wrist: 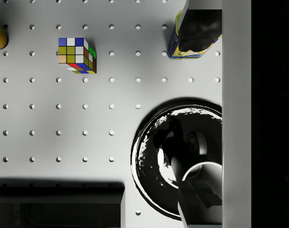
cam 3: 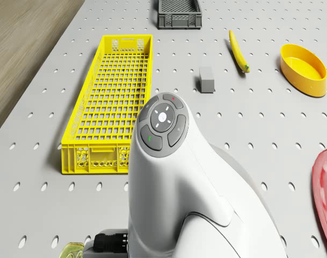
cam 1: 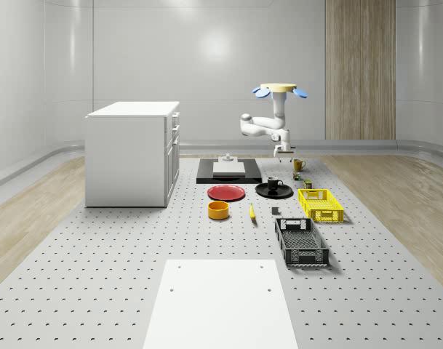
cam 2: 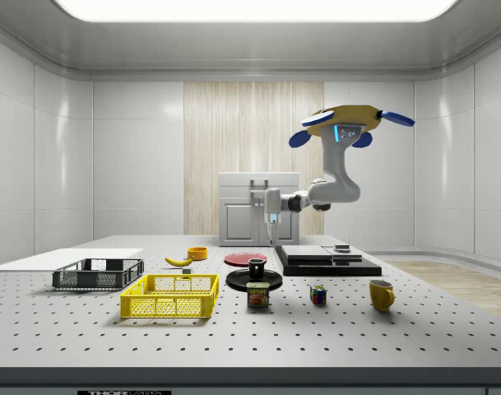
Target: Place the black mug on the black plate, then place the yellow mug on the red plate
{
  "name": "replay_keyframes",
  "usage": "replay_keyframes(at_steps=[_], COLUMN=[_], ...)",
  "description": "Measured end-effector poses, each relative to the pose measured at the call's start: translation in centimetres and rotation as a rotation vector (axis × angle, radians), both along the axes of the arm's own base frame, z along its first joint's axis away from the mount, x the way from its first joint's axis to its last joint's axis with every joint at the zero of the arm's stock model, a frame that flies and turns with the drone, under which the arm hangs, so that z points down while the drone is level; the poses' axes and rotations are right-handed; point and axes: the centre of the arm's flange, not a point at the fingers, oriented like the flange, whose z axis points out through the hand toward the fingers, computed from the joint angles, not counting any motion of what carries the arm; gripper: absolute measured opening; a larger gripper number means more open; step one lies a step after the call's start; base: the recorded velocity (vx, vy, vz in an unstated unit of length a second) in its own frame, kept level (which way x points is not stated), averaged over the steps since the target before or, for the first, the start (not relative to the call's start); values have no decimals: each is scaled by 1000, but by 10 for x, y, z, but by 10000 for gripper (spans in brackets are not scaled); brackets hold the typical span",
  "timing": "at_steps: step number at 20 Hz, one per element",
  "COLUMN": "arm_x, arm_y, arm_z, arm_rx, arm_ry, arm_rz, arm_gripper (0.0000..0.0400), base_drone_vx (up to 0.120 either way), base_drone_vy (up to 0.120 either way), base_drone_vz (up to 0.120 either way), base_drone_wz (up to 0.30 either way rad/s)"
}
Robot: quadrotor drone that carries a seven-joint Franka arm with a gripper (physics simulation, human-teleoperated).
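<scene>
On the grey perforated worktop (cam 1: 97,254), the flat red plate (cam 1: 226,193) lay bare, nearest of the task's things. Just beyond it, toward the whole-scene view's right, the small black mug (cam 1: 273,182) stood upright on the glossy black plate (cam 1: 283,192), so the first half of the job looked done. The second half looked unstarted: the yellow mug (cam 1: 299,164) sat farther back on the worktop, well apart from the red plate, with the black plate between them.

The hand (cam 1: 281,152) hung in the air above the black plate and its mug, clear of both in the side view. In the wrist view its two dark fingers (wrist: 199,23) stood wide apart with nothing between them, the black mug and plate lying below. So the hand was open, empty, and touching nothing. My reading is that it had released the black mug and next needed to reach the yellow one. The blue-rotored drone (cam 1: 281,89) hovered high over the far part of the worktop, roughly above the yellow mug.
</scene>
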Motion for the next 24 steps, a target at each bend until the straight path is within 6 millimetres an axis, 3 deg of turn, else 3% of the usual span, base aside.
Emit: replay_keyframes(at_steps=[21,24], arm_x=[0,0], arm_y=[0,0], arm_z=[0,0], arm_rx=[0,0], arm_ry=[0,0], arm_rz=[0,0], arm_gripper=[400,400], base_drone_vx=[-120,-120], base_drone_vy=[120,0], base_drone_vz=[0,0], base_drone_wz=[0,0])
